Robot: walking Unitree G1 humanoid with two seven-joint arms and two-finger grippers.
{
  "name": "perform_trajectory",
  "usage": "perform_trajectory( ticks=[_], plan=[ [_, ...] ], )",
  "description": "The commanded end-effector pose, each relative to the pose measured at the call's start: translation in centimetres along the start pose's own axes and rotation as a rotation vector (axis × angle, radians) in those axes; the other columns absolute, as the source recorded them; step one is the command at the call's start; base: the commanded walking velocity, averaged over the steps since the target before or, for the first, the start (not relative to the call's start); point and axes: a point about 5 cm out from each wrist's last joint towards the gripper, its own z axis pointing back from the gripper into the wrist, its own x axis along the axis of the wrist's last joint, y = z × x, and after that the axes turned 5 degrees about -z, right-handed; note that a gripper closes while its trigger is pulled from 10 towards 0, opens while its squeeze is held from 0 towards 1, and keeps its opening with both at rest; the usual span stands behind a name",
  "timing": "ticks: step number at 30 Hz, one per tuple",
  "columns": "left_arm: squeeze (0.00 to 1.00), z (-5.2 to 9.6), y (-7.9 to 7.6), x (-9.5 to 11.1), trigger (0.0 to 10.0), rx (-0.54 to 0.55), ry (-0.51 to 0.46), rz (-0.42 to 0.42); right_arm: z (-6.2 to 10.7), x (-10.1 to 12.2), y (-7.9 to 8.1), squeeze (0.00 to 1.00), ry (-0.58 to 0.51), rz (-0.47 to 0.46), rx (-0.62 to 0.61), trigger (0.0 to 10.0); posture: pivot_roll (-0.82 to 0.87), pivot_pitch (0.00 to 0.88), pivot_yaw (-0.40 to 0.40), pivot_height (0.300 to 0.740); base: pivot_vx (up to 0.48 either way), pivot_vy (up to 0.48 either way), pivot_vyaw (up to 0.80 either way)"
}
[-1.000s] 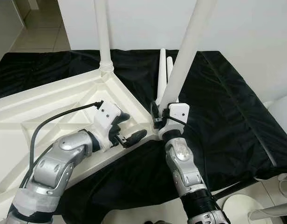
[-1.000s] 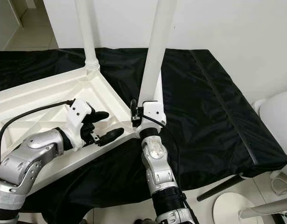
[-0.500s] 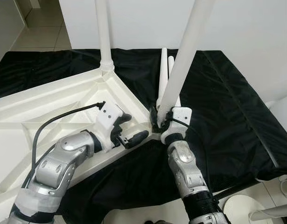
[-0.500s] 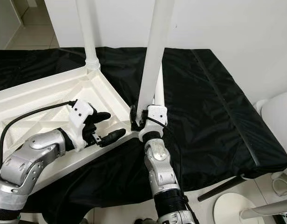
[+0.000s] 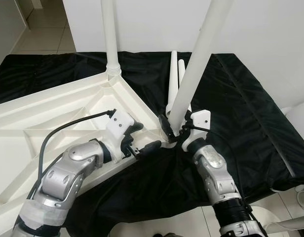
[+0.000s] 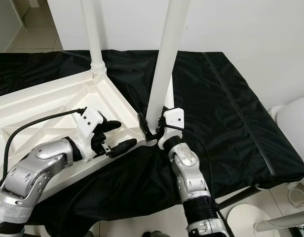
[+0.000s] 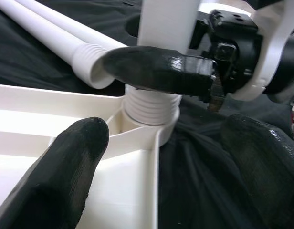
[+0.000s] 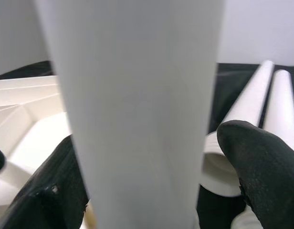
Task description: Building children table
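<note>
While your right pincer (image 6: 153, 129) is open around the base of the upright table leg (image 6: 164, 69), note that arm has swung out to the right over the last second, and the leg still stands over the corner socket (image 7: 148, 125) of the upturned white tabletop (image 5: 53, 113). In the left wrist view the leg's threaded end sits down in that socket, so I judge you're mid screw-in, seating the second leg.

Your left pincer (image 5: 142, 140) is open, one finger resting on the tabletop rim just beside the corner and the other off its edge; it has crept a little toward the socket, probably steadying the top.

Further back, two spare legs (image 5: 174, 74) lie side by side on the black cloth (image 5: 231, 108) covering the table, just behind the second leg. At the far corner, the first fitted leg (image 5: 110, 34) stands upright in its socket.

Two corners done or nearly done, two legs left.
</note>
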Motion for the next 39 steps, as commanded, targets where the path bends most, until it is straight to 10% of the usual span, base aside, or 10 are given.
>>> perform_trajectory(
  ticks=[1,10,12,17,18,25,26,32,33,39],
  plan=[
    [0.00,-0.2,-0.8,0.0,10.0,-0.027,-0.007,-0.016,0.1,-0.4,-0.4,0.00,0.041,0.009,0.081,10.0,0.07,0.062,-0.049,0.740,0.000,0.000,0.00],
    [0.00,-0.7,-1.1,0.1,10.0,-0.035,-0.012,-0.011,-0.2,-0.3,-1.9,0.00,0.118,0.062,0.217,10.0,0.06,0.068,-0.050,0.740,0.000,0.000,0.00],
    [0.00,-0.7,-1.0,0.2,10.0,-0.031,-0.013,-0.013,-0.4,-0.2,-2.8,0.00,0.144,0.086,0.238,8.0,0.07,0.070,-0.052,0.740,0.000,0.000,0.00],
    [0.00,-0.6,-1.0,0.1,10.0,-0.024,-0.012,-0.014,-0.5,-0.2,-3.7,0.00,0.171,0.105,0.255,6.7,0.07,0.072,-0.053,0.740,0.000,0.000,0.00],
    [0.00,-0.6,-0.9,0.1,10.0,-0.021,-0.011,-0.015,-0.5,-0.2,-3.8,0.00,0.178,0.109,0.266,4.8,0.07,0.073,-0.054,0.740,0.000,0.000,0.00],
    [0.00,-0.6,-0.8,0.2,10.0,-0.011,-0.011,-0.018,-1.0,0.3,-4.4,0.00,0.186,0.131,0.320,2.8,0.07,0.081,-0.057,0.740,0.000,0.000,0.00],
    [0.00,-0.6,-0.8,0.2,10.0,-0.010,-0.011,-0.018,-1.1,0.4,-4.5,0.00,0.190,0.125,0.323,0.0,0.07,0.081,-0.057,0.740,0.000,0.000,0.00],
    [0.00,-0.7,-0.7,0.2,10.0,-0.008,-0.014,-0.017,-1.1,0.2,-4.8,0.00,0.199,0.114,0.318,0.0,0.07,0.081,-0.057,0.740,0.000,0.000,0.00],
    [0.00,-0.6,-0.7,0.3,10.0,-0.007,-0.014,-0.016,-1.1,0.0,-5.1,0.00,0.207,0.119,0.294,10.0,0.07,0.082,-0.060,0.740,0.000,0.000,0.00],
    [0.00,-0.6,-0.7,0.3,10.0,-0.004,-0.015,-0.015,-1.1,-0.5,-5.8,0.00,0.220,0.056,0.196,10.0,0.07,0.086,-0.061,0.740,0.000,0.000,0.00]
  ],
)
